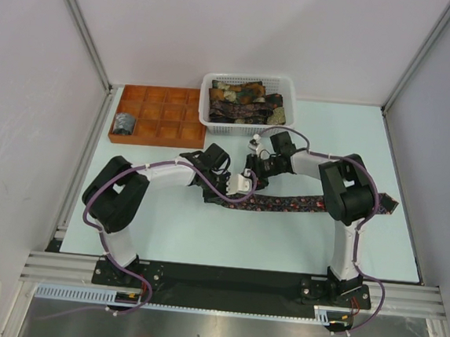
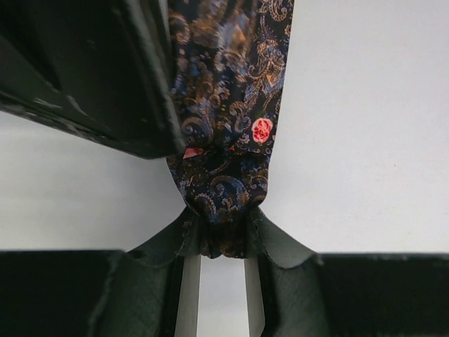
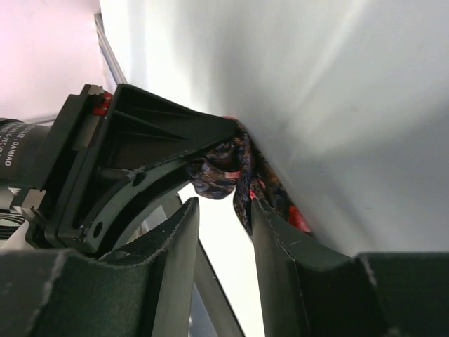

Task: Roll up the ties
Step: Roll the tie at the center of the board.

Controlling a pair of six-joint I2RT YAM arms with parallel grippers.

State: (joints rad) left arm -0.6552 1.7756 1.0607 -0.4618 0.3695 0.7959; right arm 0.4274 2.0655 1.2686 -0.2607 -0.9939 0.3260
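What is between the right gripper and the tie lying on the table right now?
Nothing visible. The right gripper stands open right at the dark tie, beside the left gripper, which is pinching the tie's bunched end.

Dark paisley tie point(image 1: 301, 203) stretched flat, end bunched.

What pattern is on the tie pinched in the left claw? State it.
Dark navy-black paisley tie with brown-gold swirls and small pink-red rosettes; the left wrist view shows it best.

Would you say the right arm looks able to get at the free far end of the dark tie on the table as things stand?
Probably yes. That end of the dark tie lies flat beside the right arm's elbow, with nothing on it. The right gripper has open jaws at the tie's other end, where the left gripper pinches it, so the arm would have to fold back.
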